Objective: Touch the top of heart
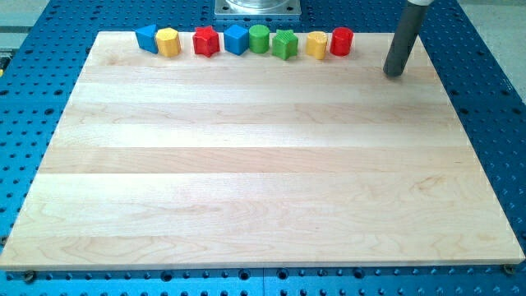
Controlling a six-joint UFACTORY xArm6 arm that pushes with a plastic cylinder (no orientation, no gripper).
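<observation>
A pale wooden board lies on a blue perforated bench. Eight blocks line its far edge: two blue, two yellow, two red, two green. The yellow heart sits second from the right. My tip, a bare rod with no claw, rests near the far right corner, apart from the blocks.

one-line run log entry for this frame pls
phase: approach | my tip: view's top right, right of red cylinder, touching nothing | blocks: eight in top-edge row | heart: shape unclear, maybe yellow block

My tip rests low at the view's upper right — rod nearly upright.
</observation>
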